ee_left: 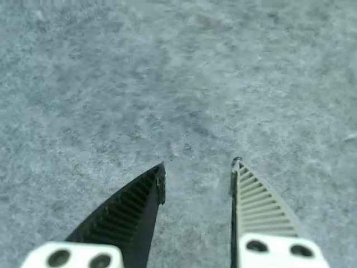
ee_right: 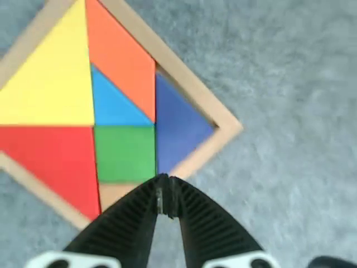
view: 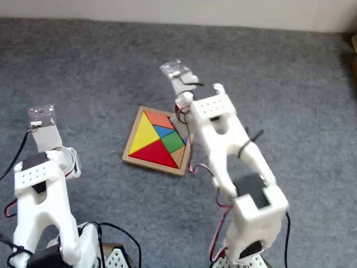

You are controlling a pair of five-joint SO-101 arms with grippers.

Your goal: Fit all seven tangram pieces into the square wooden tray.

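Six coloured pieces [ee_right: 89,111] fill the tray [ee_right: 226,129]; one edge slot [ee_right: 114,194] looks bare. The right gripper [ee_right: 167,198] hangs closed above the tray, and the left gripper [ee_left: 198,164] is well apart with its fingers spread.

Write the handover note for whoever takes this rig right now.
Left pincer: open, empty, over carpet.
Right pincer: shut, empty, tips over the tray edge.
Done: yellow, red, orange, light blue, green and dark blue pieces lie in the tray.
Left: the tan triangle beside the green may be a gap or a wooden piece; cannot tell, so check it.
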